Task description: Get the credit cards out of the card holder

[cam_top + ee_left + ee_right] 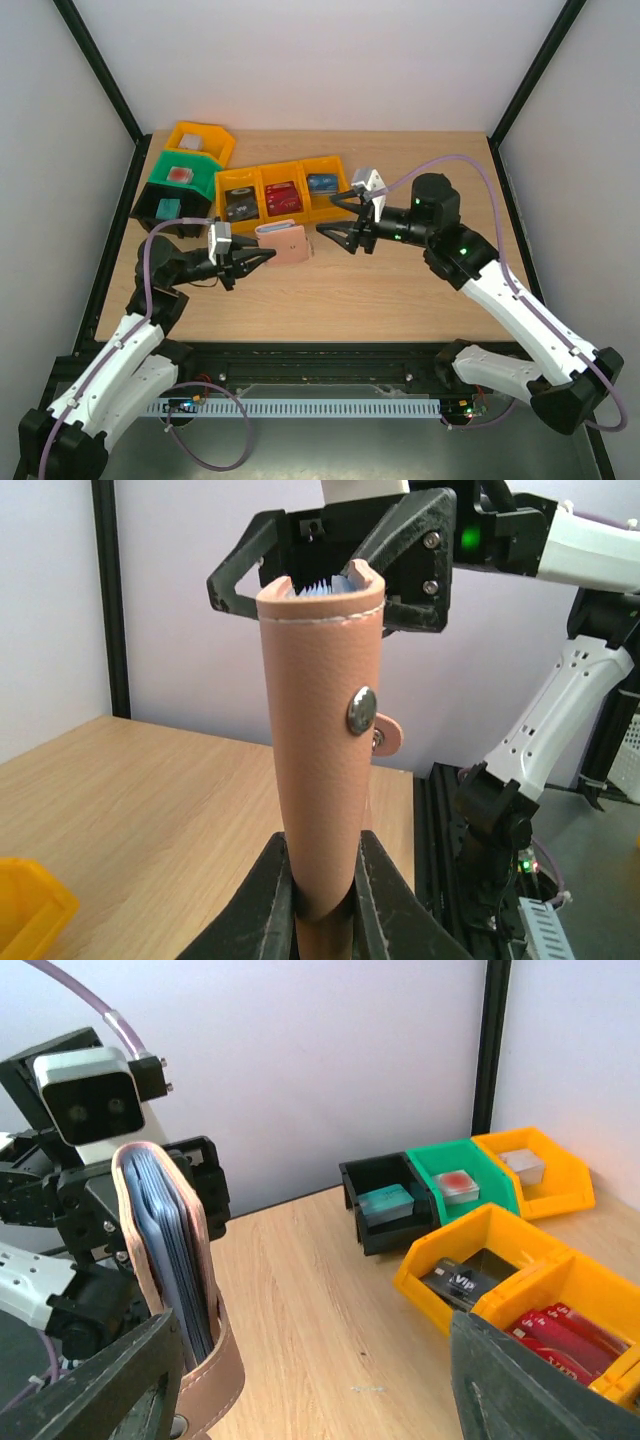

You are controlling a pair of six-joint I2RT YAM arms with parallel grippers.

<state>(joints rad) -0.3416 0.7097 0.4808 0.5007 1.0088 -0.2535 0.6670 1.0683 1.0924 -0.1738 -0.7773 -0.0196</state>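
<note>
The left gripper [325,885] is clamped on the near end of the holder [320,750], which is held over the middle of the table [400,290]. The right gripper [335,236] has its jaws wide apart, just beside the holder's other end. 3 orange bins [283,190] sit just beyond, on the far side.

I see pinkish-tan card holder [285,242] above table [400,290], just before yellow bins [258,185]; blue-edged cards [168,1250] packed inside.

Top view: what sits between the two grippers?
The card holder, clamped by the left gripper, with the right gripper open at its other end; the top view shows it.
</note>
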